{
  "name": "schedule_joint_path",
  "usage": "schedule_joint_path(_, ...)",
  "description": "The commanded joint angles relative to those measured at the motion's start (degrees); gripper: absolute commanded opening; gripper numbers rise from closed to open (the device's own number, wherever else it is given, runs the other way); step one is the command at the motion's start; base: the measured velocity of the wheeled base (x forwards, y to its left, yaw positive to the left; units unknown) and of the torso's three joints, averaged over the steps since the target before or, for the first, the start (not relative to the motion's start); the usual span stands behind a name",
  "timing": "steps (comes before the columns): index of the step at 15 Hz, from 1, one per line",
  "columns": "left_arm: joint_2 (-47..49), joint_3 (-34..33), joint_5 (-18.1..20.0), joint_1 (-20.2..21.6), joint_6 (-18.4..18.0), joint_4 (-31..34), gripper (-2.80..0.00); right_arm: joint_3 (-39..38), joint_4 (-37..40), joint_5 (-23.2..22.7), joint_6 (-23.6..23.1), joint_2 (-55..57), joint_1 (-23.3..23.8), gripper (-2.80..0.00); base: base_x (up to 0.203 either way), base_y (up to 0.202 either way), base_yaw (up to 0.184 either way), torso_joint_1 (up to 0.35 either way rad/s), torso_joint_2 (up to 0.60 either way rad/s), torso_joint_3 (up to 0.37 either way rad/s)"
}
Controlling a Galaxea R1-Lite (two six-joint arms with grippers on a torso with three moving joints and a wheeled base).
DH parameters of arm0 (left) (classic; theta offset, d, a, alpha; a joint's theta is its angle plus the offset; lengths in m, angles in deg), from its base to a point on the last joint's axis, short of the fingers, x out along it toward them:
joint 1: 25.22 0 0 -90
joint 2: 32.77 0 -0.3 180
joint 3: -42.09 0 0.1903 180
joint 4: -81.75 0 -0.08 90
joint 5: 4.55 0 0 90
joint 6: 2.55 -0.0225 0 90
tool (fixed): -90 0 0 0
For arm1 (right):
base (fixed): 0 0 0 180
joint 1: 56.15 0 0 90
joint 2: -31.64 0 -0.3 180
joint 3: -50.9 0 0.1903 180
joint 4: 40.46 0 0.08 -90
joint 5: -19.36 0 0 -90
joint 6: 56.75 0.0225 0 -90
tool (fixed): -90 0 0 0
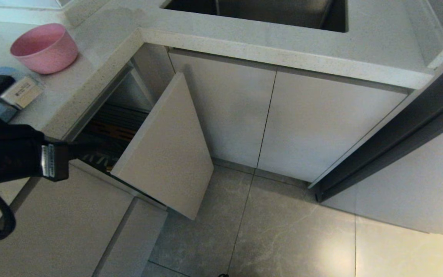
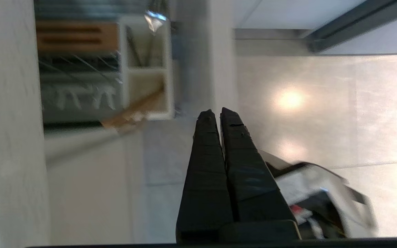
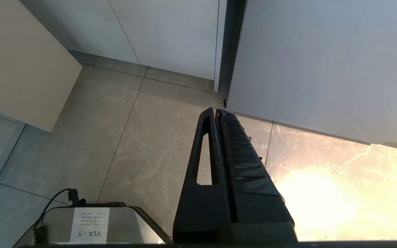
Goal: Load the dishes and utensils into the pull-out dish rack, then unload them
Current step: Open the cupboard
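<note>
The pink bowl (image 1: 44, 48) stands upright on the counter at the far left. Beside it, a sliver of the light-blue plate (image 1: 3, 71) shows behind my left arm (image 1: 14, 154). The pull-out dish rack is partly drawn out, its beige front panel (image 1: 164, 150) angled into the room. In the left wrist view I see its wooden strip (image 2: 78, 36), white pegs (image 2: 78, 96) and white caddy (image 2: 146, 69), with light-brown chopsticks (image 2: 133, 112) leaning out of the caddy. My left gripper (image 2: 217, 113) is shut and empty, pointing at the rack's open side. My right gripper (image 3: 217, 111) hangs shut over the floor.
Plain cabinet doors (image 1: 267, 119) run under the counter (image 1: 244, 46), with a sink (image 1: 267, 11) at the back. A dark frame edge (image 1: 390, 146) slants across the right. Grey tiled floor (image 1: 283, 231) lies before the cabinets. My base (image 3: 91, 224) shows below the right gripper.
</note>
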Motion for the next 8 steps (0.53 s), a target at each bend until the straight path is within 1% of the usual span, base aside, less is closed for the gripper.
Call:
schedule_joint_path(1,3.2,-0.2,-0.3,-0.9,-0.7,-1.7,-2.8,0.0,0.0,0.0,0.0,0.0,0.0,-2.8,0.0,0.0,0.0,0.0,0.0,0.0)
schedule_joint_path(2,3.7,-0.2,-0.3,-1.7,-0.8,-2.7,-2.8,0.0,0.0,0.0,0.0,0.0,0.0,-2.8,0.0,0.0,0.0,0.0,0.0,0.0)
schedule_joint_path(3,4.2,-0.1,-0.5,-2.2,-0.9,-3.3,0.0,0.0,0.0,0.0,0.0,0.0,0.0,-2.8,0.0,0.0,0.0,0.0,0.0,0.0)
schedule_joint_path(8,6.6,0.2,-0.4,-3.6,-0.8,-6.5,0.0,0.0,0.0,0.0,0.0,0.0,0.0,-2.8,0.0,0.0,0.0,0.0,0.0,0.0)
